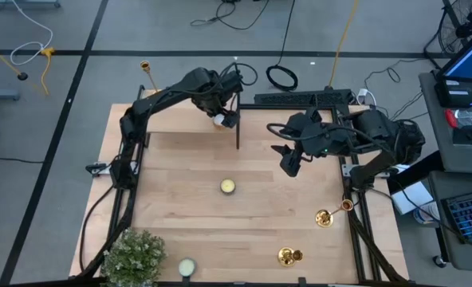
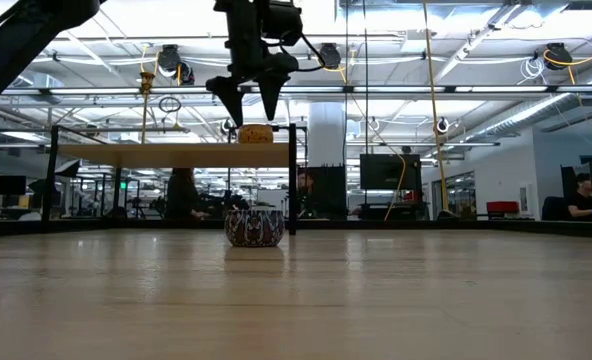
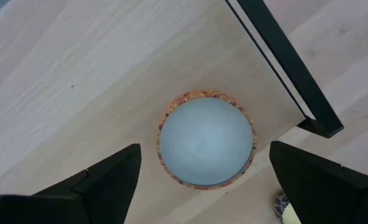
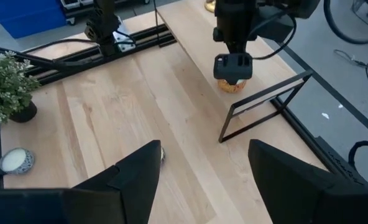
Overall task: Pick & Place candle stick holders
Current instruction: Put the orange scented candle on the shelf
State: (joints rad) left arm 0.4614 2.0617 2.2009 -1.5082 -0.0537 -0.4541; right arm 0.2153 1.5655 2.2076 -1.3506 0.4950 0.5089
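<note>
No readable writing anywhere. Left gripper (image 3: 202, 180) spread open, empty, directly over white tealight (image 3: 206, 139). Right gripper (image 4: 199, 168) parted, empty; brass candle stick holders (image 1: 324, 217) lie near its arm's base.

My left arm reaches from its base at the table's left edge up and across toward the far middle of the table, elbow bent, with the wrist turned straight down. The left gripper (image 1: 226, 119) hangs above the surface with its two dark fingers (image 3: 103, 180) spread wide, pointing down; from table height I see them as two tapering prongs (image 2: 256, 100) well clear of the wood. My right arm comes in from the right side, folded over on itself, its wrist angled down and toward the table's centre. The right gripper (image 1: 289, 165) hovers over the middle right, fingers (image 4: 134, 174) parted, nothing between them.
</note>
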